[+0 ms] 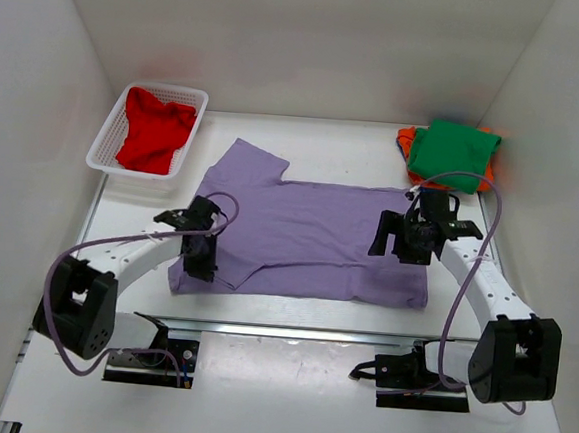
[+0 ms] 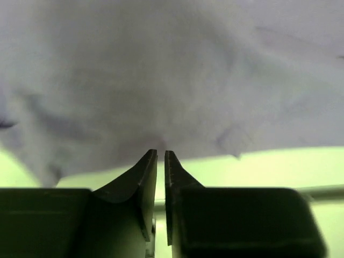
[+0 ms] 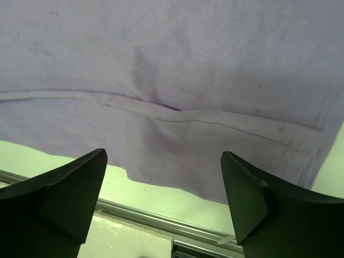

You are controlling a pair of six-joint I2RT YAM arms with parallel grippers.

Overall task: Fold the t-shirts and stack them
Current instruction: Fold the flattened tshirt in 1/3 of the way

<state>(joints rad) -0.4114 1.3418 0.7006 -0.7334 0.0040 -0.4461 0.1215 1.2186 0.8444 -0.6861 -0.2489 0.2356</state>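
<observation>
The lavender t-shirt (image 1: 318, 239) lies spread across the middle of the table, its near side folded inward. My left gripper (image 1: 203, 265) sits at the shirt's lower left corner. In the left wrist view its jaws (image 2: 160, 153) stand almost together, the tips empty at the blurred cloth edge (image 2: 177, 97). My right gripper (image 1: 392, 247) hovers over the shirt's right part. Its jaws (image 3: 164, 156) are wide open with nothing between them, just above the hem (image 3: 204, 118). A red t-shirt (image 1: 154, 131) lies in the basket. A green t-shirt (image 1: 453, 149) rests folded on an orange one (image 1: 406, 140) at the back right.
The white mesh basket (image 1: 104, 152) stands at the back left. White walls close in the table on three sides. A metal rail (image 1: 291, 330) runs along the near edge, between the shirt and the arm bases.
</observation>
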